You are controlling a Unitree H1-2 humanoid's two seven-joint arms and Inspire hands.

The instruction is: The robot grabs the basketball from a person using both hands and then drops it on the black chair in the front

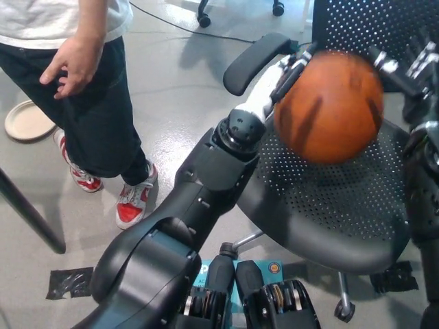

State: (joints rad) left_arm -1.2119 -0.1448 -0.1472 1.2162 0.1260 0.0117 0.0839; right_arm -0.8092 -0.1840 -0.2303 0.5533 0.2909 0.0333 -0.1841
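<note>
A round beige plate [27, 120] lies on the grey floor [178, 89] at nine o'clock; black tape [68, 282] sits at seven, a cable [180, 27] at twelve, and possibly a table leg [31, 214] at eight.

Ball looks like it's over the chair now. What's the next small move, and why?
Probably open both hands and let go. The basketball sits between the left hand and right hand, right over the black chair seat, and nothing lies on the seat in view.

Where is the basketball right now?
Head view, upper right: the basketball sits between the left robot hand and right robot hand, over the black chair seat.
</note>
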